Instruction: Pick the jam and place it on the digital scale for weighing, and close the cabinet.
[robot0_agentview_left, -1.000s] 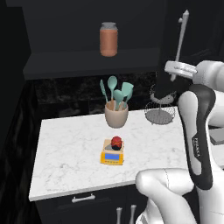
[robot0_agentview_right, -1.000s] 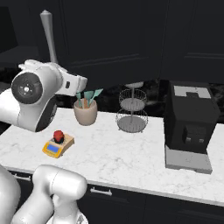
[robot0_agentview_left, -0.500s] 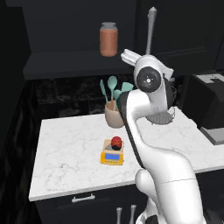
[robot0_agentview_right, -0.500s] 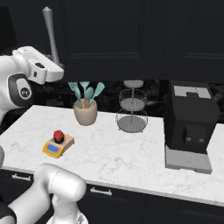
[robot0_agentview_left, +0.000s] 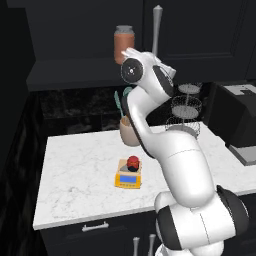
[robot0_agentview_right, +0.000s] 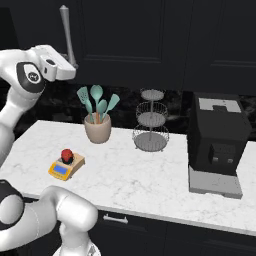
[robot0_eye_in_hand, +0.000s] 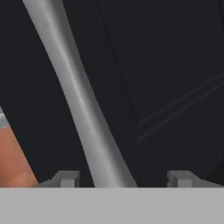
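Your arm rises from the base, bends at the elbow and reaches up and back, wrist raised high. Your tool (robot0_eye_in_hand: 122, 179) has both fingertips (robot0_eye_in_hand: 65, 178) spread wide apart, nothing pinched between them. In the right base view the hand (robot0_agentview_right: 59, 67) sits at upper left, pointing right.

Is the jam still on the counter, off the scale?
No: in the left base view the jam sits on top of the digital scale, not on the bare white counter.
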